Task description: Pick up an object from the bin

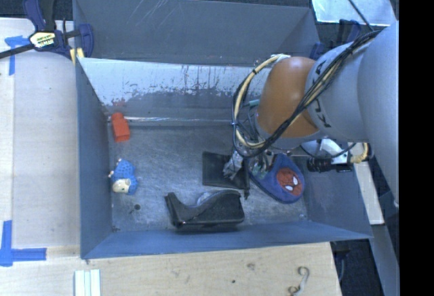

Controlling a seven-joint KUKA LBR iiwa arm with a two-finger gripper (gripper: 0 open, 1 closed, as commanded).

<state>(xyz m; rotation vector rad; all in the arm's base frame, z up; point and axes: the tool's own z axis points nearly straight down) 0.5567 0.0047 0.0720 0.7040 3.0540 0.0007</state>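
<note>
- Right of centre on the floor of the bin [196, 30], our gripper [241, 176] sits low. It is at the right edge of a flat black square piece [217, 167] and just left of a blue rounded toy with a red spider-mask face [288, 183].
- We cannot tell whether the gripper is apart or together. The cables [247, 95] and the orange wrist cover [288, 98] hide its tip, so we claim no hold on anything.
- We judge the black square piece to be the nearest candidate. It is perhaps touching the gripper, though the contact is hidden too.
- Just nearer than the square piece lies a longer black object [203, 210] with a bent left end.
- An orange block [121, 128] at far left and a small blue figure [124, 177] at left are both well apart from the gripper.
- To do this step well, we would centre over one thing alone rather than straddle the square piece and the blue toy.
- We would take the flat piece across an edge, since it lies low and offers little from above.
- We would then lift straight up, clear of the blue toy, and check that something rides up.
</note>
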